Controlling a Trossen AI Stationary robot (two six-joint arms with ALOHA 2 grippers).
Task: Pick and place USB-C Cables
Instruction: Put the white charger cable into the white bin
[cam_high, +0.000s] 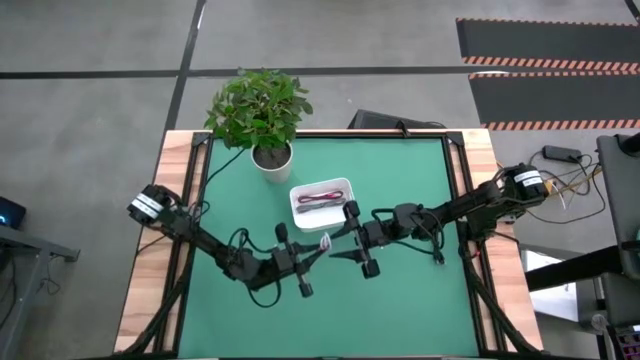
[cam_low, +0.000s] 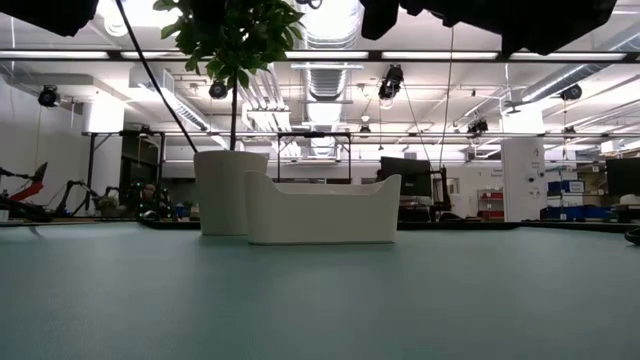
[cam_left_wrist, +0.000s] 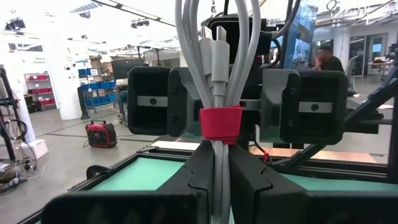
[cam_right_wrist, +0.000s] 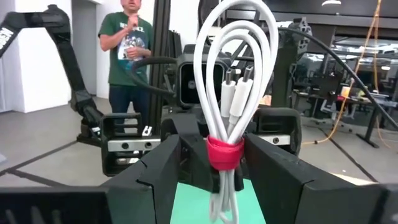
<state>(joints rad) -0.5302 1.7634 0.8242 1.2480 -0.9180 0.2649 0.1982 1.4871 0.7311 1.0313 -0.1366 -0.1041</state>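
I have the white cable (cam_left_wrist: 214, 68), with its red tie (cam_left_wrist: 220, 122), pinched in the left gripper (cam_high: 322, 245), whose fingers (cam_left_wrist: 200, 171) are shut tight on it just below the tie. The right gripper (cam_high: 340, 238) faces it head-on, its fingers (cam_right_wrist: 158, 168) partly open on either side of the same bundle without pressing it. Both grippers meet above the middle of the table (cam_high: 420, 300), lifted off the mat.

Just behind them sits the white tray (cam_high: 322, 198) with the dark red cable (cam_high: 320, 199) lying in it. The potted plant (cam_high: 262, 115) stands right beside the tray, at the table's far edge, close to the left arm's side.

In the room beyond, a person (cam_right_wrist: 127, 46) in a green shirt stands watching.
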